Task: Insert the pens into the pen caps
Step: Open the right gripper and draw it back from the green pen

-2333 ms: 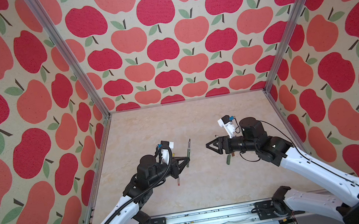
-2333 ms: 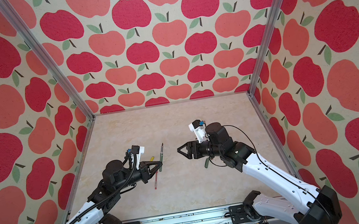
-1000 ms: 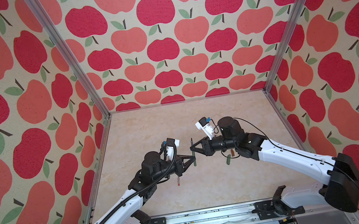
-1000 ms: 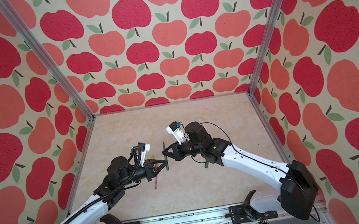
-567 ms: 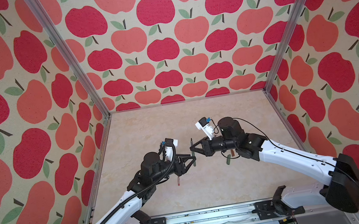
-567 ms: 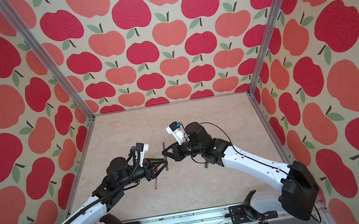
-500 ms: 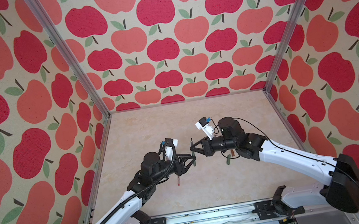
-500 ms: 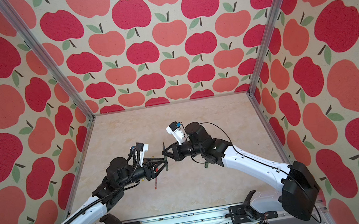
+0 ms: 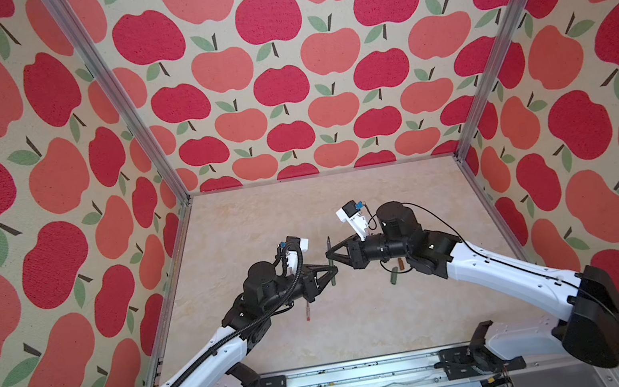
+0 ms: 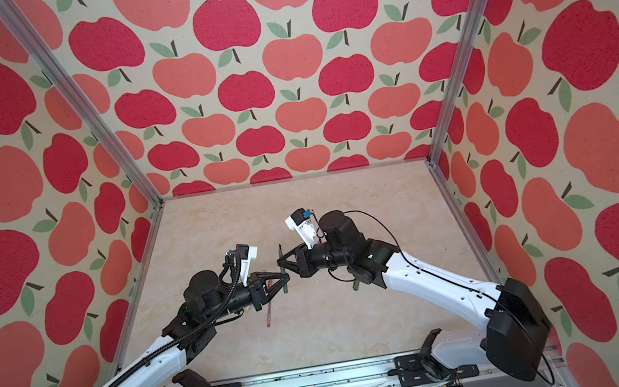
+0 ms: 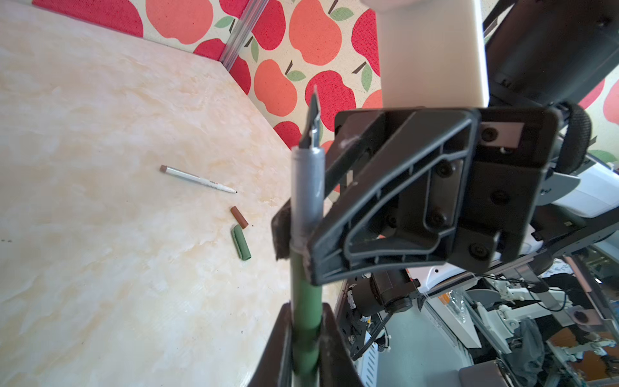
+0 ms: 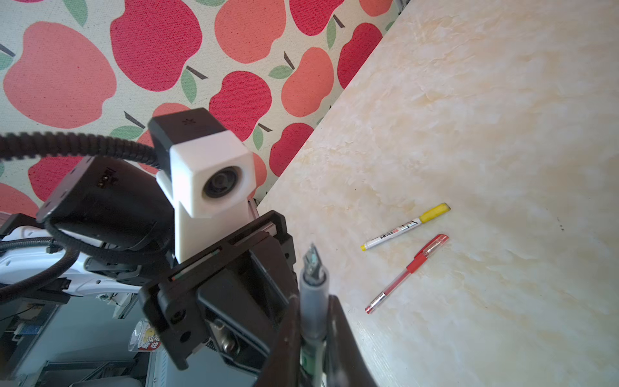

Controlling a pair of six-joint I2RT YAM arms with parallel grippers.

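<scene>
1. The bench (image 9: 261, 219) is the biggest thing here. Nearly all the small things lie on it.
2. My two arms come next. A moment ago the right arm (image 9: 501, 273) was well apart from the left arm (image 9: 200, 367). Now it has come across, and the two meet over the middle of the bench.
3. The left pincer (image 11: 305, 338) is pinching the dark green pen (image 11: 306, 291) on its green body. The right pincer (image 12: 313, 335) is pinching the same pen higher up, on the grey part just under the nib. So both hold one pen up in the air, with the nib pointing up. I think this is a hand-over or a fresh grip, so the pen can be turned to meet its cap. It has no cap on yet.
4. I count four pens. One is the dark green pen in the air. The red pen (image 12: 407, 273) and the yellow-ended pen (image 12: 395, 231) lie side by side. The white pen (image 11: 197, 179) has a brown end and a bare tip.
5. I count four caps. The red cap (image 12: 432, 246) and the yellow cap (image 12: 435, 211) look pushed onto their pens already. The green cap (image 11: 242, 243) and the brown cap (image 11: 239, 217) lie loose, just beside each other. So I think two pens are done and two are left.
</scene>
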